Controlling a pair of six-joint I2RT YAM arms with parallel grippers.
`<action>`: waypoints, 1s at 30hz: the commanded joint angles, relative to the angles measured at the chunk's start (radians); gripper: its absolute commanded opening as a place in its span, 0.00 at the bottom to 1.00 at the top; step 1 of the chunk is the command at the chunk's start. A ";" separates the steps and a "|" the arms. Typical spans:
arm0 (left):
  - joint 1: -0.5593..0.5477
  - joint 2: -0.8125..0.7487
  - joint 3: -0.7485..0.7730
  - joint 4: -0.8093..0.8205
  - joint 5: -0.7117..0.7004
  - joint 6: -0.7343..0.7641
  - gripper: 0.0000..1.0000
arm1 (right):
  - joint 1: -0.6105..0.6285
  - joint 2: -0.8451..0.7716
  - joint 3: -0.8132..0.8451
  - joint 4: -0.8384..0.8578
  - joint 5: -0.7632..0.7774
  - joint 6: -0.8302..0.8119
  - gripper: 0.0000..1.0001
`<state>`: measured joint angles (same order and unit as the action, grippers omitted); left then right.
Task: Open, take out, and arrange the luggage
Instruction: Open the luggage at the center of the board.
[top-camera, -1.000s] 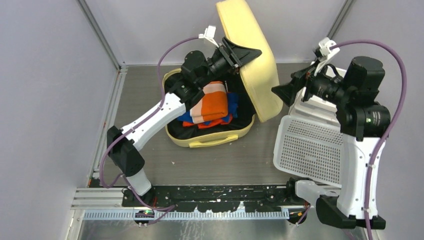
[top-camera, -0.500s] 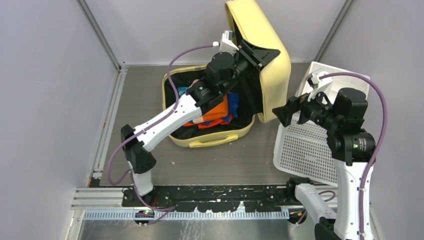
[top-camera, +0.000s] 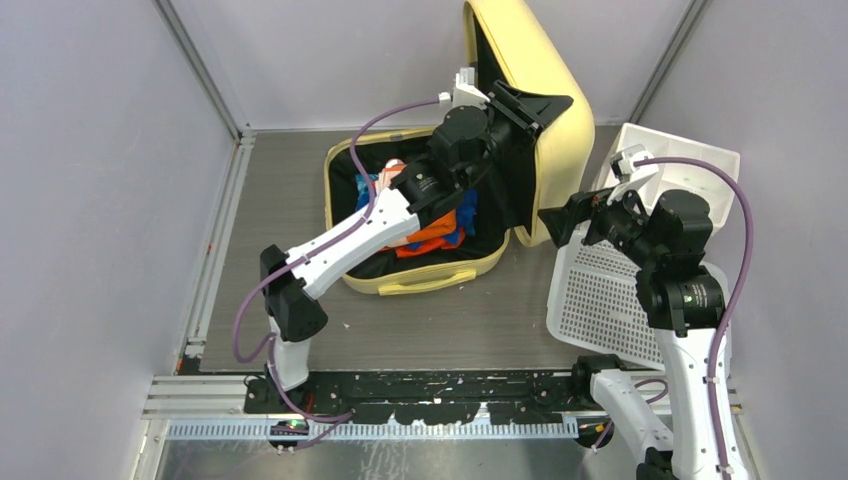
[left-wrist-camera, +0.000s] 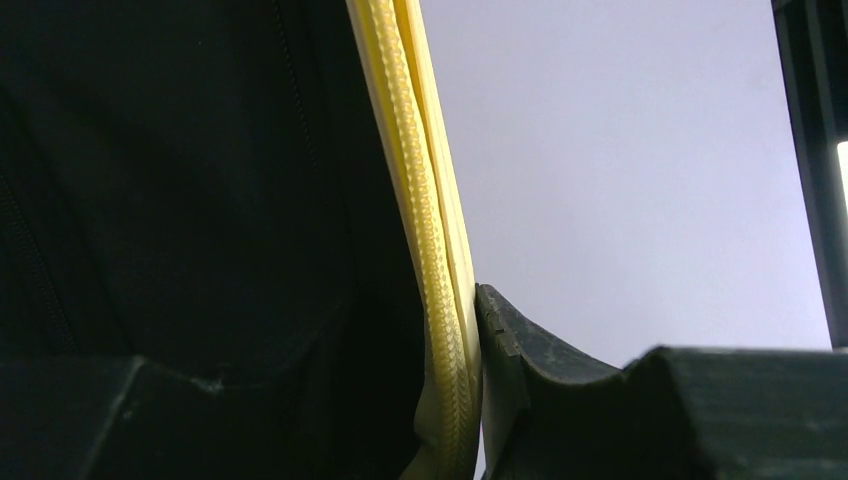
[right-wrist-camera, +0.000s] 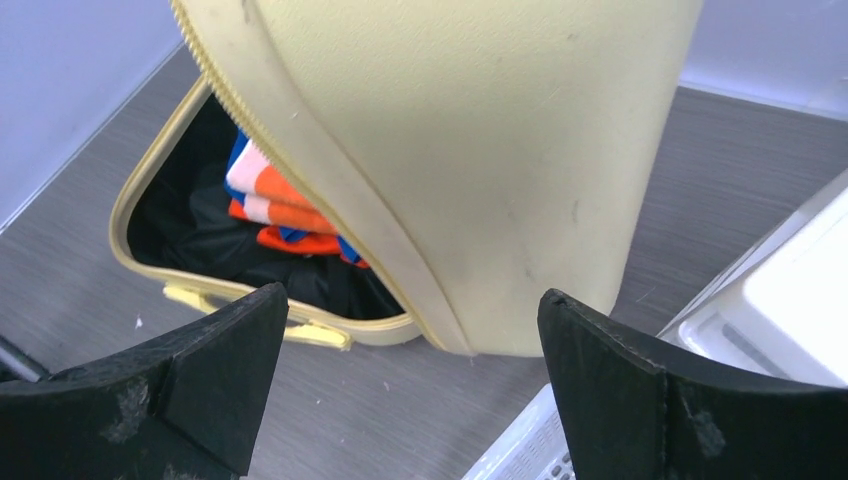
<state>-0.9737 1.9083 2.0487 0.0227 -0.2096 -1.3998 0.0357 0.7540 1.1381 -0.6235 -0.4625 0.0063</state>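
The pale yellow luggage (top-camera: 420, 280) lies open on the table with its lid (top-camera: 548, 125) swung up almost vertical, black lining facing left. My left gripper (top-camera: 525, 105) is shut on the lid's zipper edge (left-wrist-camera: 425, 230), one finger (left-wrist-camera: 520, 360) on the outer shell and the other against the lining (left-wrist-camera: 180, 200). Folded orange, white and blue clothes (top-camera: 435, 225) lie in the base. My right gripper (top-camera: 570, 215) stands wide open just right of the lid (right-wrist-camera: 480, 150), holding nothing and apart from the shell.
A white perforated basket (top-camera: 610, 300) lies right of the suitcase, under my right arm. A white drawer bin (top-camera: 690, 170) stands behind it at the back right. Grey walls close in the table on the left, back and right.
My left gripper has swung the lid slightly further to the right, still near vertical. My right arm has come lower, its gripper just beside the lid.
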 joint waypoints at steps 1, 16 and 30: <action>-0.009 0.027 0.032 -0.070 -0.072 -0.044 0.01 | 0.015 0.023 0.008 0.144 0.088 0.036 1.00; -0.008 -0.007 -0.034 -0.035 -0.051 0.013 0.01 | 0.005 0.068 0.384 -0.097 0.395 -0.182 1.00; 0.038 -0.055 -0.125 0.010 0.137 0.122 0.04 | -0.179 0.510 0.702 -0.150 0.222 0.033 0.89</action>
<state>-0.9592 1.8774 1.9537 0.1127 -0.1410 -1.3491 -0.0948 1.1687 1.7863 -0.7368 -0.1192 -0.0513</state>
